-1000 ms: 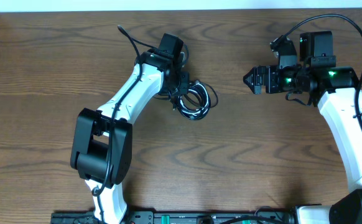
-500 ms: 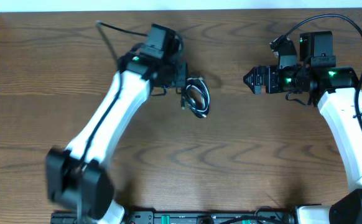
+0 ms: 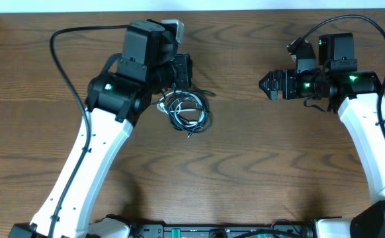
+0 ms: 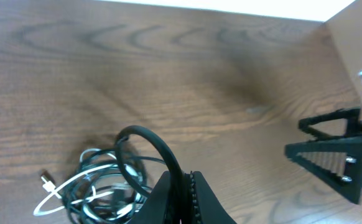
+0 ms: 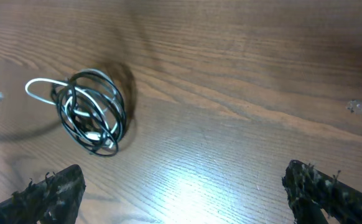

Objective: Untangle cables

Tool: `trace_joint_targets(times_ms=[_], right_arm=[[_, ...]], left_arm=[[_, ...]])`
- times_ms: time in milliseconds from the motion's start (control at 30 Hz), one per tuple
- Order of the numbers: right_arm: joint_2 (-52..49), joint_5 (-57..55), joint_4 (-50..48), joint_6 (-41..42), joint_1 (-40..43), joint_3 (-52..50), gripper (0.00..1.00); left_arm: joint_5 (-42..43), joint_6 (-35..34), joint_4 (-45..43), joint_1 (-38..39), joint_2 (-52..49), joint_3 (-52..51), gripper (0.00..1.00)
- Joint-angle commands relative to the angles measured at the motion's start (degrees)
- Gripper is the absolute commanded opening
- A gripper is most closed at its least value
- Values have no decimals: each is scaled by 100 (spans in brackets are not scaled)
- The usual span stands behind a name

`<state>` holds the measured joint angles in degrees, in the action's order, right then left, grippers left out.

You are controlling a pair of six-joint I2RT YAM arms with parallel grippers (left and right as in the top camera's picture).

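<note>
Cables point(image 3: 187, 114): one coiled bundle, black cords with a whitish one, lying on the surface point(image 3: 245, 165) near its middle.
Left gripper point(image 3: 183, 71): jaws shut; at 12 o'clock of the bundle, one black loop point(image 4: 150, 140) rising against a finger point(image 4: 181, 199).
Right gripper point(image 3: 270, 84): jaws wide, empty; well apart, toward 2 o'clock of the bundle.
</note>
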<state>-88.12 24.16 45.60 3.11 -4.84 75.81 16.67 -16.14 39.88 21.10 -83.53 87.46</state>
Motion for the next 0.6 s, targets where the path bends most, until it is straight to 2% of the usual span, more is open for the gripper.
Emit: trace_joint_targets(times_ms=[0,167,400,567], right_arm=[[-20,-4,0,70,-52,35,99],[-20,-4,-4,70,-52,35,99],[-20,0,-39,72,-52,35,99],[-35,2,-44,72,-52,35,99]], left_arm=[[90,-74,-144,-20,254,96,8],[129,-420,-400,-20,387,96,7],[811,-579,-1117,-20,507,96,8],[841,-903,-1602,-20,658,96,7]])
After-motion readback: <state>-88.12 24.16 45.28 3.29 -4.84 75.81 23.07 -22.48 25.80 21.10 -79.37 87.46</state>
